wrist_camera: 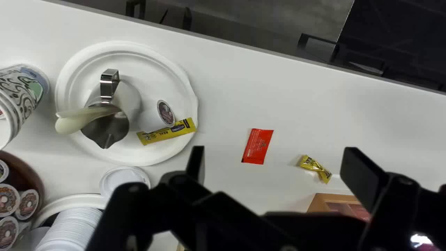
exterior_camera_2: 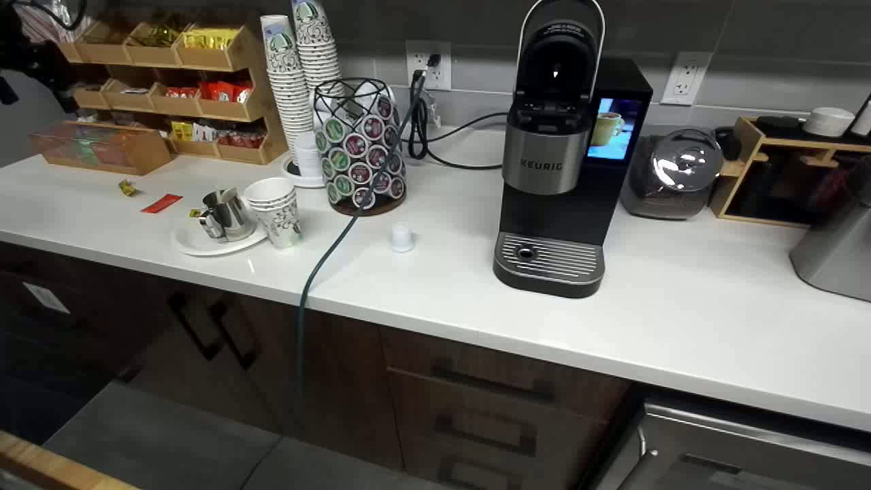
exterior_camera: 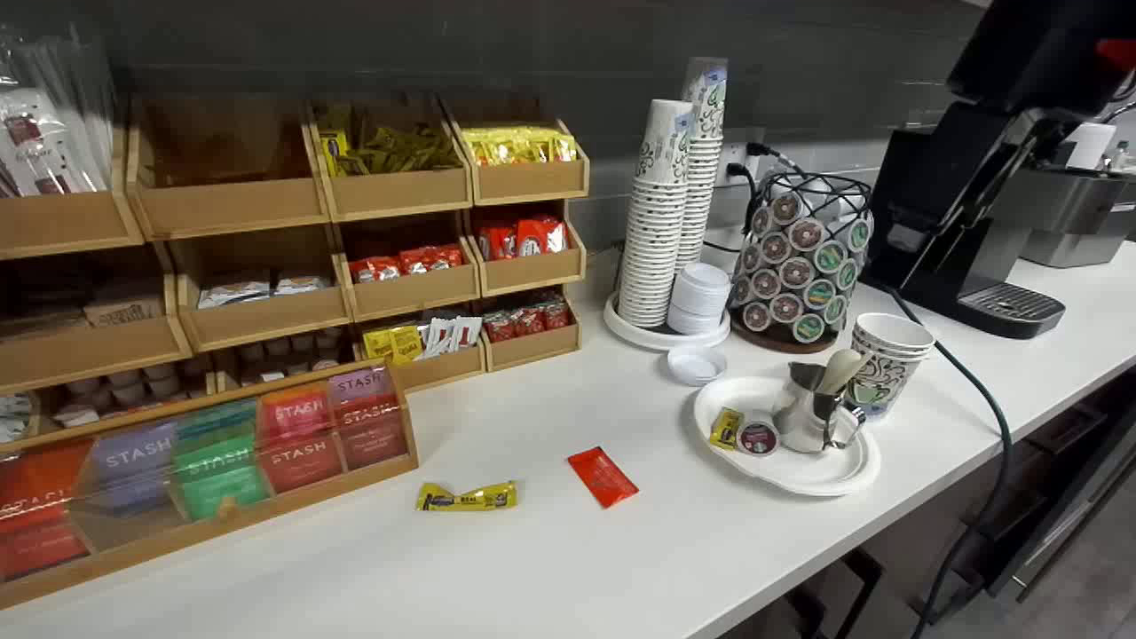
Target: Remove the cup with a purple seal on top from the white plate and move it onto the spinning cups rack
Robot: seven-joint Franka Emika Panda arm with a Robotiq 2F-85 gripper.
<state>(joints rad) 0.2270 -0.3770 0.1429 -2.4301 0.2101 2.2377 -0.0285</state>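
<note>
Pod with a purple seal [wrist_camera: 158, 115] lies on its side on the white plate [wrist_camera: 156, 78], between the metal pitcher [exterior_camera: 803, 419] and the rim, seal turned outward. From the gripper [wrist_camera: 278, 167] it is well off: in the wrist view it shows higher up and beyond the finger on that view's left, outside the gap. The gripper's two fingers stand wide apart and hold nothing. Counting what lies about: the plate bears one pod, one pitcher with one pale utensil [wrist_camera: 82, 118] leaning in it, and one yellow packet [wrist_camera: 167, 131] just beside the pod. On the counter [wrist_camera: 223, 90], one red packet [wrist_camera: 258, 146] and one twisted yellow packet [wrist_camera: 314, 168] show past the spread fingers; one white lid [wrist_camera: 123, 178] lies near the plate. Both exterior views have one spinning cups rack [exterior_camera: 801, 262], its pods [exterior_camera: 785, 308] too overlapped to total, two tall stacks of paper cups [exterior_camera: 657, 235], and one short nest of cups [exterior_camera: 887, 368] beside the plate, number unclear. An exterior view also shows one coffee maker [exterior_camera_2: 550, 170] and, near the rack, one small white cup [exterior_camera_2: 402, 237].
</note>
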